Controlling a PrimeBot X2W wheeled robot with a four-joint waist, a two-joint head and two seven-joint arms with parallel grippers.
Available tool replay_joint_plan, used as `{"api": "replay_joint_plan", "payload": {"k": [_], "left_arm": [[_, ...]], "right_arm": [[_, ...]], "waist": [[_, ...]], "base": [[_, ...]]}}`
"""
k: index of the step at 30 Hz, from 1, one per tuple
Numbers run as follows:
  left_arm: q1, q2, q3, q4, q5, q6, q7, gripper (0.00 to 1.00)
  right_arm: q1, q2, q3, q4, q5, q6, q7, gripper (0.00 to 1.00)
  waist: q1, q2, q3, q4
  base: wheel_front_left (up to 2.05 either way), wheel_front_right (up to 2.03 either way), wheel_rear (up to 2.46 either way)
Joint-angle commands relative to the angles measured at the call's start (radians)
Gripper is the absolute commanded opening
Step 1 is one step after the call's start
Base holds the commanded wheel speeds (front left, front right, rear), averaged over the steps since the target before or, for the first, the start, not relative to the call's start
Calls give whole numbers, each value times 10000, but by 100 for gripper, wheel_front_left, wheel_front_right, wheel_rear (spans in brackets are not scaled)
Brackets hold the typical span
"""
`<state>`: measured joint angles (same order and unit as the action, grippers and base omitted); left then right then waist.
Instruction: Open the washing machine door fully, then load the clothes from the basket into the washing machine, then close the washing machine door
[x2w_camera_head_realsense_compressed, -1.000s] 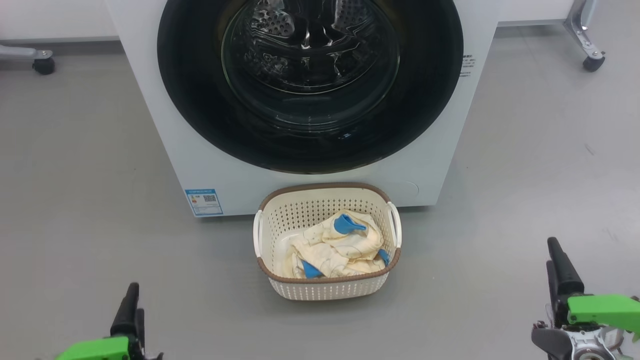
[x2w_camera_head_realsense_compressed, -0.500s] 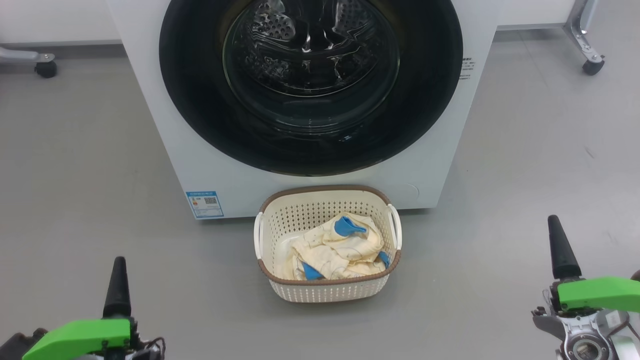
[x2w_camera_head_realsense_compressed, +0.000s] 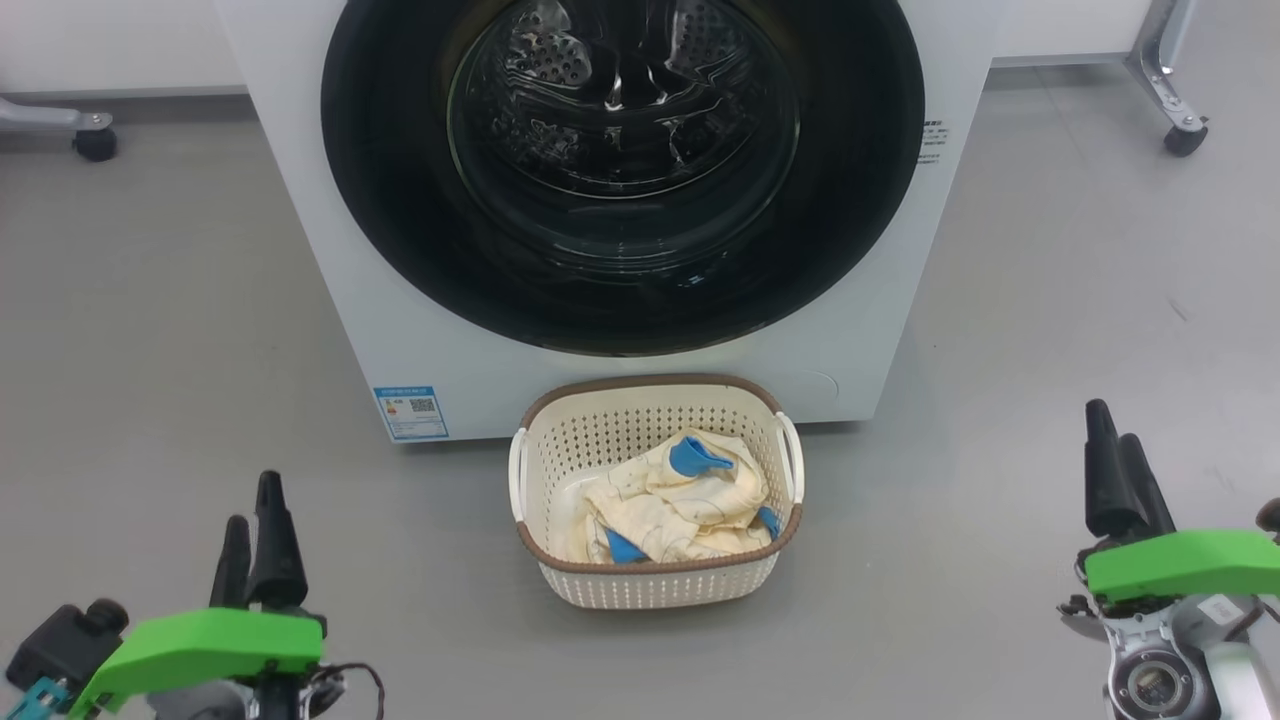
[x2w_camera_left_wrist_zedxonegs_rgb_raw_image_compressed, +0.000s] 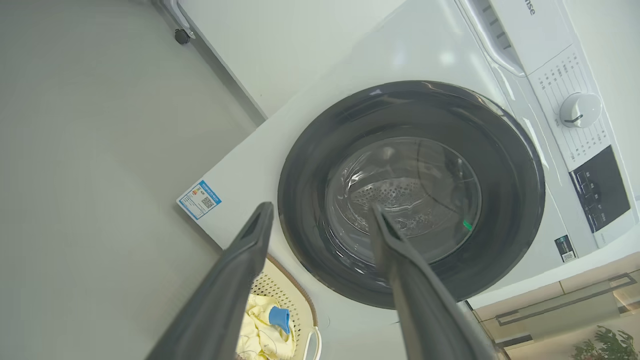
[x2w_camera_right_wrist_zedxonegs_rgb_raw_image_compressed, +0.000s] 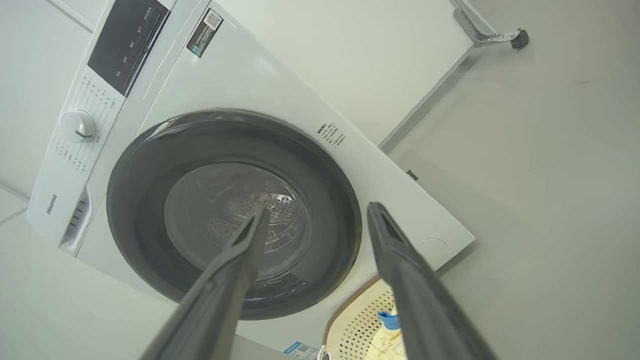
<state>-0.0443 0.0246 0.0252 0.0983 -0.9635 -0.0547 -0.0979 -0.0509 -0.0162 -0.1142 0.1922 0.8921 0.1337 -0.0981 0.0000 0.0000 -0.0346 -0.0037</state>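
Note:
The white washing machine (x2w_camera_head_realsense_compressed: 320, 250) stands straight ahead with its round black-rimmed door (x2w_camera_head_realsense_compressed: 400, 200) shut flat against the front. The cream basket (x2w_camera_head_realsense_compressed: 650, 585) sits on the floor right below the door. Pale yellow clothes (x2w_camera_head_realsense_compressed: 670, 505) with blue trim lie bundled inside it. My left gripper (x2w_camera_head_realsense_compressed: 253, 505) hovers at the lower left, open and holding nothing, well left of the basket. My right gripper (x2w_camera_head_realsense_compressed: 1113, 425) is at the lower right, open and holding nothing, well right of the basket. Both the left gripper (x2w_camera_left_wrist_zedxonegs_rgb_raw_image_compressed: 320, 207) and the right gripper (x2w_camera_right_wrist_zedxonegs_rgb_raw_image_compressed: 317, 207) point toward the door (x2w_camera_left_wrist_zedxonegs_rgb_raw_image_compressed: 410, 110) with fingers spread.
Grey floor surrounds the machine on both sides. A caster on a metal leg (x2w_camera_head_realsense_compressed: 95, 145) stands at the far left and another (x2w_camera_head_realsense_compressed: 1185, 138) at the far right. A blue sticker (x2w_camera_head_realsense_compressed: 410, 412) marks the machine's lower left front. The control knob (x2w_camera_left_wrist_zedxonegs_rgb_raw_image_compressed: 579, 110) sits on the top panel.
Both grippers have risen in the head view and turned, so each now shows two fingers side by side. The head camera has shifted slightly. Basket, clothes and door are unmoved.

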Motion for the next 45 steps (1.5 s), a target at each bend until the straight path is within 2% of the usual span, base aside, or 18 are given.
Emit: {"api": "replay_joint_plan", "payload": {"k": [1,25,32,45], "left_arm": [[-557,177,116,-471,390,10,-156,100],[-544,214,-1203,-895,5313,-145,-861,100],[-577,227,-1514,-519,7079,92,-1095,100],[-725,246,-1926,335,8435,-71,-1448,100]], "right_arm": [[-650,-230,186,-468,-354,-18,-148,100],[-698,-282,872,-563,-4529,-24,-856,100],[-758,-300,1016,-541,-5820,-26,-1091,100],[-825,-326,1087,7,-7325,-29,-1424,100]], "waist": [[0,0,-5,5],[0,0,-194,-23],[0,0,-155,-63],[0,0,-287,-89]], "base": [[0,0,0],[0,0,0],[0,0,0],[0,0,0]]}}
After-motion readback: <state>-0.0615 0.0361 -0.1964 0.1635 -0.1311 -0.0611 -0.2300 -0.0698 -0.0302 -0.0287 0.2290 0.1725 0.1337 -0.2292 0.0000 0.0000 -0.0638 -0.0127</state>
